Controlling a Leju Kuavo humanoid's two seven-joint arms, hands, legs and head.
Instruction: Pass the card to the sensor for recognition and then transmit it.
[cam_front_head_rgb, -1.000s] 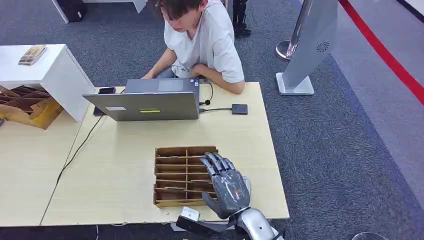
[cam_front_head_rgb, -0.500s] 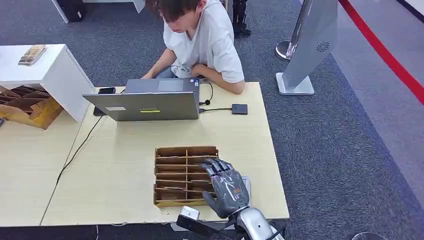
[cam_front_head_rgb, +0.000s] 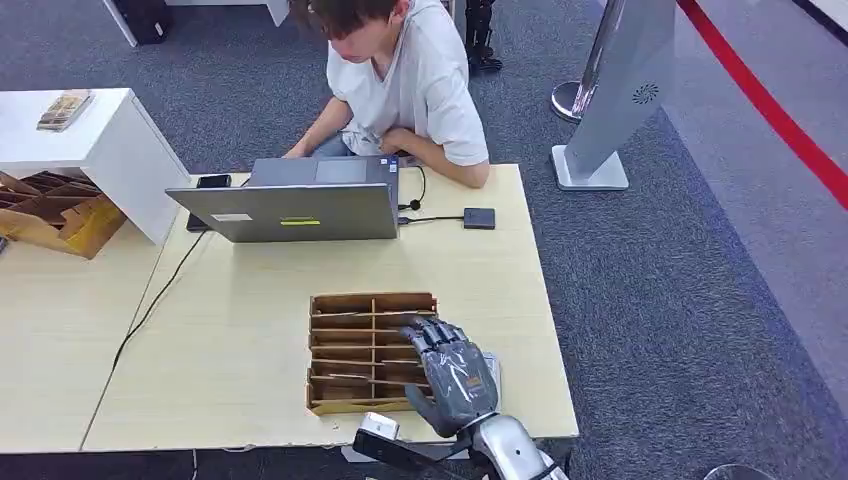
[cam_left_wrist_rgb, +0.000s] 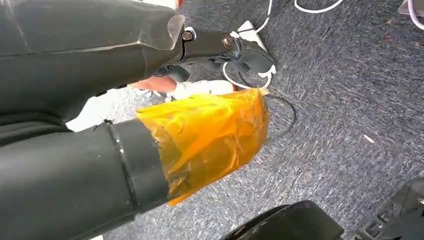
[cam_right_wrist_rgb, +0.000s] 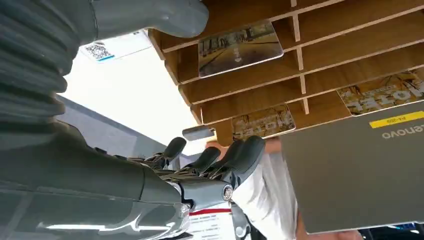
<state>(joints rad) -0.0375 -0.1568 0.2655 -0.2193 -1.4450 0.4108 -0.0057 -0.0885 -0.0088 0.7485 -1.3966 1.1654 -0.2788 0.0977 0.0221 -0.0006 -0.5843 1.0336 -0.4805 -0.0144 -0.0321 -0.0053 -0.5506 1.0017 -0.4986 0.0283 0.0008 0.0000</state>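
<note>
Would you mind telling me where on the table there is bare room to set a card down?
The table is bare between the laptop and the card rack, left of the rack past the black cable, and right of the rack below the small black sensor. It is crowded at the rack's right side, where the right hand reaches over it.

Three cameras: one high overview, two close at the wrists.

The head view looks forward and down over the table (cam_front_head_rgb: 500, 270). The right wrist view sits close behind the right hand (cam_right_wrist_rgb: 220, 160), facing the wooden rack (cam_right_wrist_rgb: 320, 65) and laptop (cam_right_wrist_rgb: 360, 170), both shared with the head view. The left wrist view apparently faces carpeted floor (cam_left_wrist_rgb: 350, 110).
</note>
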